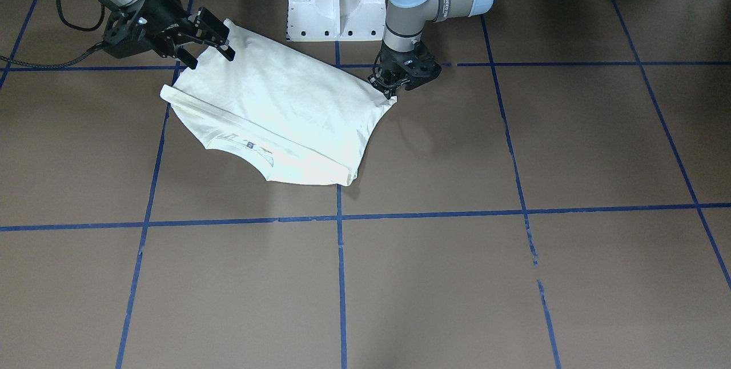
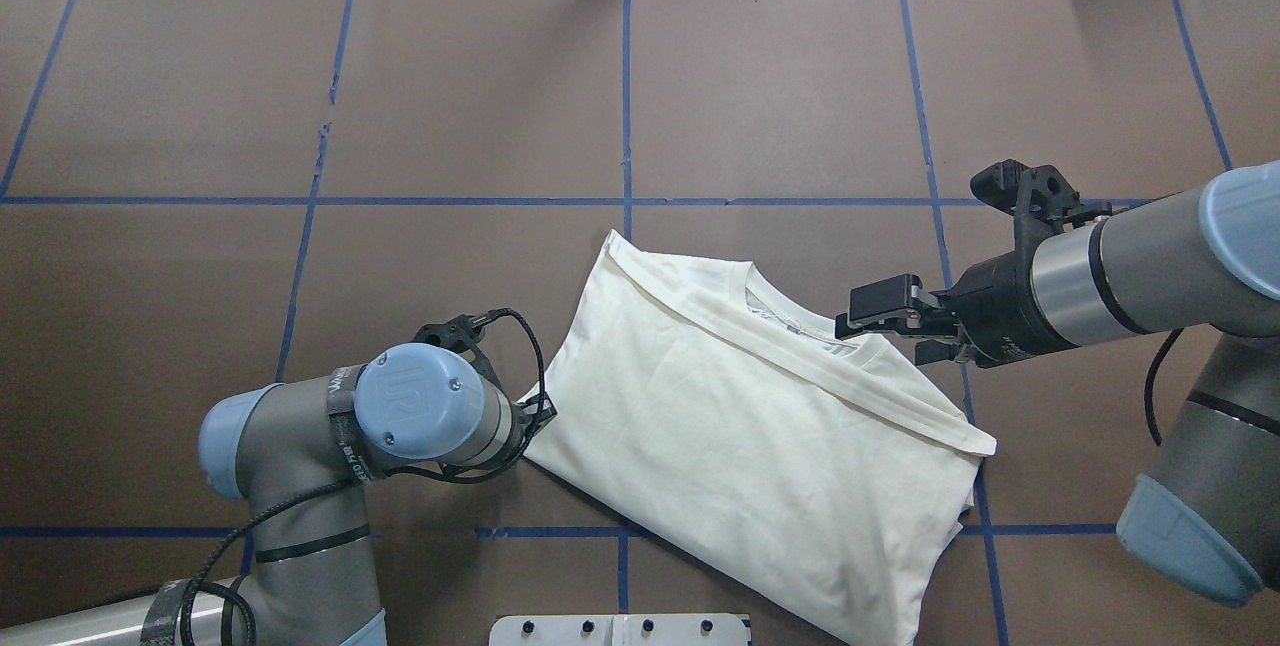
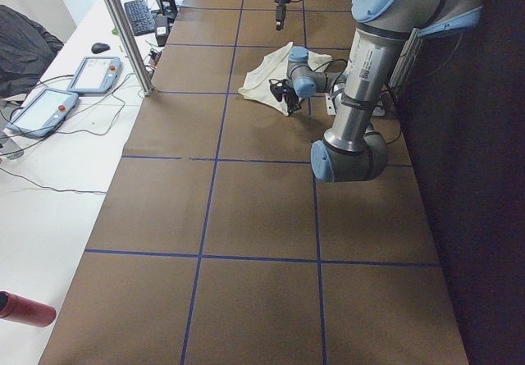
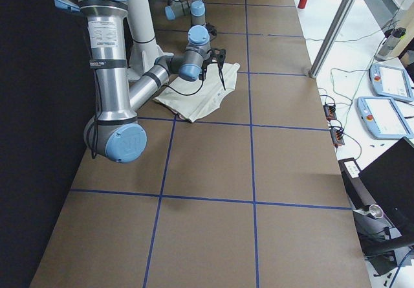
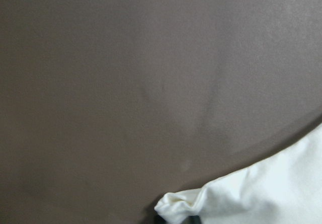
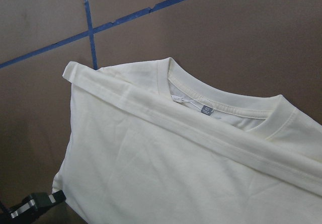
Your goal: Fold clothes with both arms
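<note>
The clothes, one cream-white shirt (image 1: 274, 112) (image 2: 760, 436), lie folded on the brown table with the plain side up. The collar and its label (image 6: 206, 109) point away from the robot's base. My left gripper (image 1: 389, 92) is low at the shirt's corner and shut on a bunched tip of cloth (image 5: 176, 206). In the overhead view the left wrist hides its fingers. My right gripper (image 1: 211, 57) (image 2: 885, 331) hovers open high over the shirt's opposite edge, with nothing between its fingers. The print does not show.
The white pedestal base (image 1: 334, 3) stands just behind the shirt. Blue tape lines (image 1: 340, 277) grid the brown table. On a side bench lie two teach pendants (image 3: 94, 74) and a red bottle (image 3: 25, 309), next to a metal post (image 3: 123, 29).
</note>
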### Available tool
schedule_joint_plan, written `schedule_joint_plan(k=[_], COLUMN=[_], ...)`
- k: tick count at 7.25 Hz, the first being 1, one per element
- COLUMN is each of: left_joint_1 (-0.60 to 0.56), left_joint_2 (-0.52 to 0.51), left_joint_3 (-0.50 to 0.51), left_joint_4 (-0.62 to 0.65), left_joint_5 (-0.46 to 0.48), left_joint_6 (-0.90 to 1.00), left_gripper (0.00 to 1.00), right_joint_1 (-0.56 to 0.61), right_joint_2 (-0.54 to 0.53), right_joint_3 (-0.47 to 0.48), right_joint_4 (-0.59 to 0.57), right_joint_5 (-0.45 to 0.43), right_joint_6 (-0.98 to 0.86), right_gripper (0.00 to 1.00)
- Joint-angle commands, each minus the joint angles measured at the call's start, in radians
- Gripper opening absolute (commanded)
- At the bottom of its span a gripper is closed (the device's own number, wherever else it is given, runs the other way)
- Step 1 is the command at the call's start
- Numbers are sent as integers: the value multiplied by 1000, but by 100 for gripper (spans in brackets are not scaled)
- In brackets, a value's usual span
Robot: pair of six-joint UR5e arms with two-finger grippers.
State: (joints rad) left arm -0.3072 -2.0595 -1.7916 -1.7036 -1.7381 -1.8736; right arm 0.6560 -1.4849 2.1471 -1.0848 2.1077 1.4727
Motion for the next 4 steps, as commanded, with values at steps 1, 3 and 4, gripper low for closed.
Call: schedule_joint_plan(k=[1, 3, 4], left_joint_1=[-1, -16, -58], left_joint_2=[-1, 1, 1], left_joint_3=[0, -9, -6], left_joint_4=[-1, 4, 7], left_joint_5=[-1, 2, 0], left_joint_6=[1, 4, 13], left_gripper=[0, 0, 0], right_joint_1=[1, 1, 1], right_joint_2=[0, 0, -2], right_joint_3=[-1, -1, 0], right_joint_4=[-1, -1, -1], right_joint_5=[0, 2, 3], right_joint_6=[0, 0, 0], right_gripper=[100, 100, 100])
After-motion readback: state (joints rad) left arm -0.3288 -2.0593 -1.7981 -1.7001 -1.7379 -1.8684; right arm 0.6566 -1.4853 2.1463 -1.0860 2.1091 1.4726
